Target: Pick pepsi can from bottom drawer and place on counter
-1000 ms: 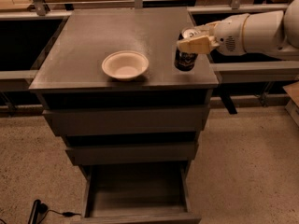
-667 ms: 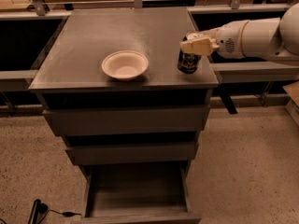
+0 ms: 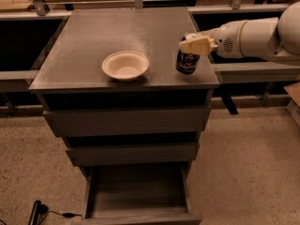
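Where pepsi can [image 3: 187, 63] stands, end effector [image 3: 193, 45] meets top.

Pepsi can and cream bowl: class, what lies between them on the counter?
Only bare counter, in the camera view. The gripper is at the pepsi can's top, away from the bowl.

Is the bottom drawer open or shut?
Open: the bottom drawer is pulled out. The claw is at the pepsi can on the counter.
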Available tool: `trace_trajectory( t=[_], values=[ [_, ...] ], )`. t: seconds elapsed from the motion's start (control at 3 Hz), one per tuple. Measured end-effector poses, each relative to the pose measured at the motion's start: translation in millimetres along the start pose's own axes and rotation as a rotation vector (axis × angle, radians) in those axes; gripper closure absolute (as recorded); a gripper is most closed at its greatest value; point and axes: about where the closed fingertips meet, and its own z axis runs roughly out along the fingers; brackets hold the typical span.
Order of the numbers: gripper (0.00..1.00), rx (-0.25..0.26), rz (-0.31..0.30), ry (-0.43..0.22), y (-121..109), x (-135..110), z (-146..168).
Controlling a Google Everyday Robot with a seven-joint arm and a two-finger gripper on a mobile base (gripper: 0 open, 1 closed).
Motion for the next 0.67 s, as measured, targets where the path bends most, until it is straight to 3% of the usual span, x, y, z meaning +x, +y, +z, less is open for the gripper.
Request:
trace_trajectory(
  t=[0.33, 0.67],
  values=[
    [0.15, 0.000, 0.002, -0.018, -5.6, -5.4, 13.2],
    [0.00, -0.003, 0.001, -0.019, -4.4, -6.1, 15.8]
  ],
)
